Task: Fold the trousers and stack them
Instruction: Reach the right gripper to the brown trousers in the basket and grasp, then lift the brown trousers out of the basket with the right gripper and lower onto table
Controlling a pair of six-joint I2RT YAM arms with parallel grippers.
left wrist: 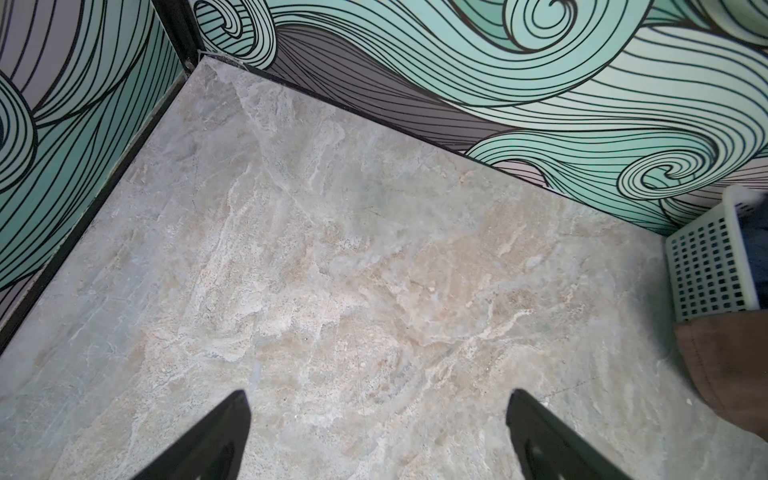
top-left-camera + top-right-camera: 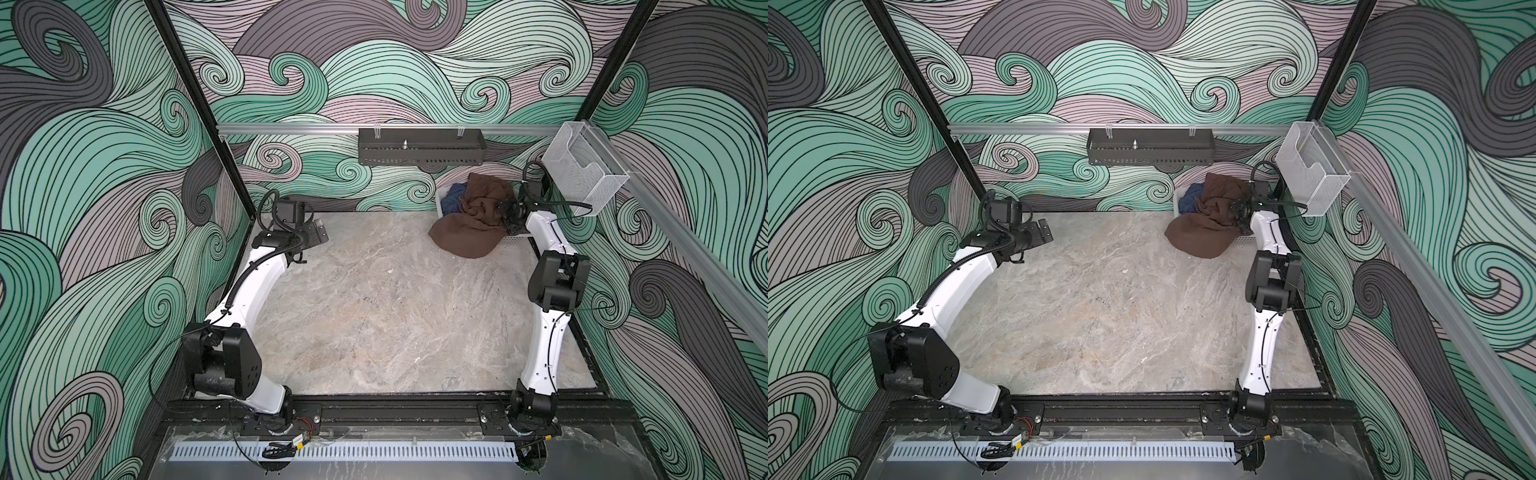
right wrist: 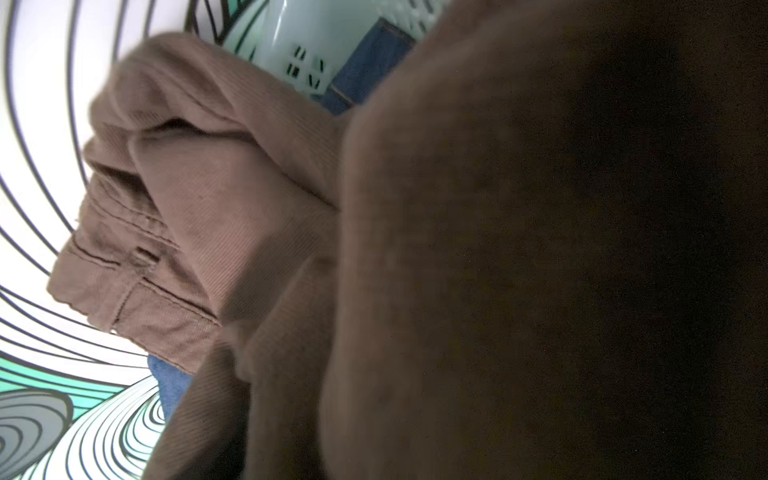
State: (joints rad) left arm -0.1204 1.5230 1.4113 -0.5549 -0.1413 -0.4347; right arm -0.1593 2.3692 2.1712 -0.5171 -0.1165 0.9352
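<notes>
Brown fabric is bunched around the right fingers [image 2: 509,217], which are pushed into the heap at the white basket [image 1: 706,274]. Whether they are parted or clamped on cloth cannot be told, since the right wrist view is filled with folds. The left fingers [image 1: 226,428] are spread wide and empty above bare bench [image 1: 332,270], well apart from the garment. The trousers [image 2: 467,237] are found crumpled at the far right corner, partly piled in the basket and partly spilled over its front wall onto the bench. A blue garment [image 2: 453,196] is seen beside them inside the basket. Nothing is judged to be done yet: the trousers remain to be drawn out, spread flat, folded and stacked.
</notes>
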